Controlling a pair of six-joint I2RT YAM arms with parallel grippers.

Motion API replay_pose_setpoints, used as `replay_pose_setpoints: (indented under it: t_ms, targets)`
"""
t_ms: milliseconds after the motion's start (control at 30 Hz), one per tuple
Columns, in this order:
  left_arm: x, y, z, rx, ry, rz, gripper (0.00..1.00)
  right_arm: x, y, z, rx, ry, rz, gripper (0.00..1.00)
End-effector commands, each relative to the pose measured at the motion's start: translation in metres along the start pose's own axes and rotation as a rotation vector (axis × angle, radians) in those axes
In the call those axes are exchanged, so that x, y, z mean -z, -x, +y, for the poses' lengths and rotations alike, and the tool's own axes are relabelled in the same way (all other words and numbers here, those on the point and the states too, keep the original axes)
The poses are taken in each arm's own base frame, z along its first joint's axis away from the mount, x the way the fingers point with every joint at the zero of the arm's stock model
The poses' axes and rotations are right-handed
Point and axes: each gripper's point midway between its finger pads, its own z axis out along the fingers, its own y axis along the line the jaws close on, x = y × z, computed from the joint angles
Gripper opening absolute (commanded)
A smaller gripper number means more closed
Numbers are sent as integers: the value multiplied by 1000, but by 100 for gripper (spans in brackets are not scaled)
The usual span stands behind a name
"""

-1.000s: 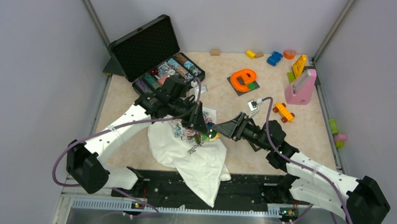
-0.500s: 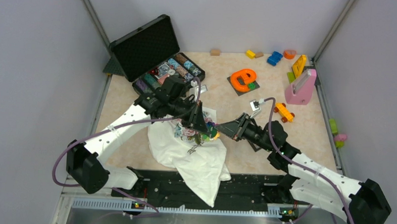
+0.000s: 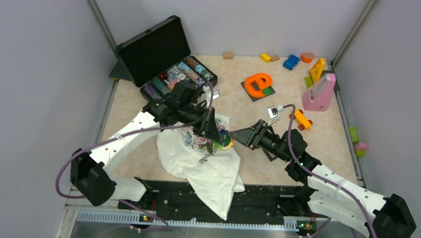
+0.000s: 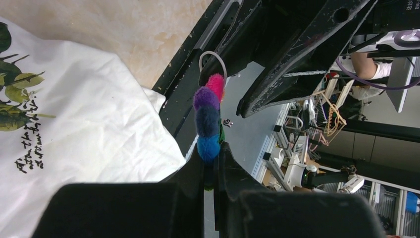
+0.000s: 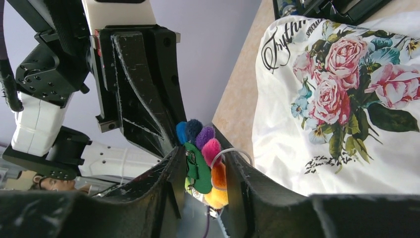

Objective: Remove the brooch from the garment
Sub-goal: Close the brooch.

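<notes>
The brooch (image 4: pixel 208 114) is a small flower of fuzzy blue, purple, pink and orange petals on a green back. My left gripper (image 4: pixel 212 153) is shut on its blue end and holds it in the air. The right gripper (image 5: pixel 200 144) faces it, jaws partly apart, with the brooch (image 5: pixel 208 158) between its fingers. In the top view both grippers meet at the brooch (image 3: pixel 224 141) over the garment (image 3: pixel 206 167), a white T-shirt with a rose print. The garment (image 5: pixel 337 99) lies on the table, apart from the brooch. A thin clear loop circles the pink petal.
An open black case (image 3: pixel 168 63) of small items stands at the back left. An orange e-shaped toy (image 3: pixel 258 84), a pink stand (image 3: pixel 319 94), an orange toy car (image 3: pixel 301 119) and small blocks (image 3: pixel 291 61) lie at the back right. The shirt hangs over the black rail (image 3: pixel 269 204).
The right gripper has shifted slightly to the right around the brooch. The left arm has held still with the brooch in its grip.
</notes>
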Motion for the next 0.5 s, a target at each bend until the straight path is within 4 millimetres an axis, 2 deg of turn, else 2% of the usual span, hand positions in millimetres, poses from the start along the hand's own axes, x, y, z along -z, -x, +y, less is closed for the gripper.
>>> replay_pose_setpoints:
  t_ms: [0,200,467]
  targets:
    - [6,-1,-6,-30,-14,-21,0,1,9,16,17,58,-42,39]
    - [6,-1,-7,-32,-21,-20,0,-2,8,25,21,102,-30,57]
    - [6,-1,-7,-33,-22,-20,0,-10,2,23,28,94,16,58]
